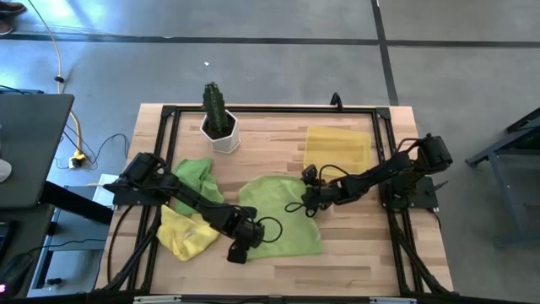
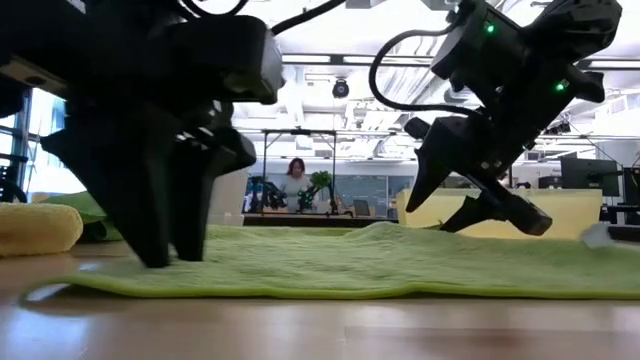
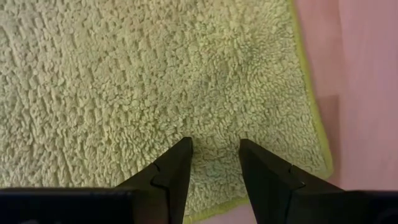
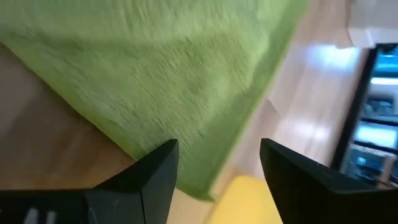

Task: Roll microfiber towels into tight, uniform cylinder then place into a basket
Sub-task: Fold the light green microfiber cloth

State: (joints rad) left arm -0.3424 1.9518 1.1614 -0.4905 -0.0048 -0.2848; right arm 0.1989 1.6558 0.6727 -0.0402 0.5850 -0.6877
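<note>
A lime green towel (image 1: 278,218) lies spread flat at the table's middle. My left gripper (image 1: 239,247) stands open over its near left corner, fingertips down on the cloth (image 3: 214,146). My right gripper (image 1: 309,198) is open and hovers just above the towel's far right edge (image 4: 217,162), clear of it in the low view (image 2: 470,200). A second green towel (image 1: 196,176) and a yellow towel (image 1: 186,233) lie bunched at the left. The yellow basket (image 1: 337,145) stands at the far right. My left gripper comes from above, pointing down, and sets both open fingertips (image 3: 177,155) on the towel's top face just inside its near left corner (image 3: 311,155). The cloth between the fingers (image 3: 214,134) lies flat on the table and is not gathered.
A white pot with a green cactus (image 1: 219,125) stands at the far left, behind the bunched towels. A black frame runs along the table's edges (image 1: 270,110). Bare wood shows between the spread towel and the near edge (image 1: 354,262).
</note>
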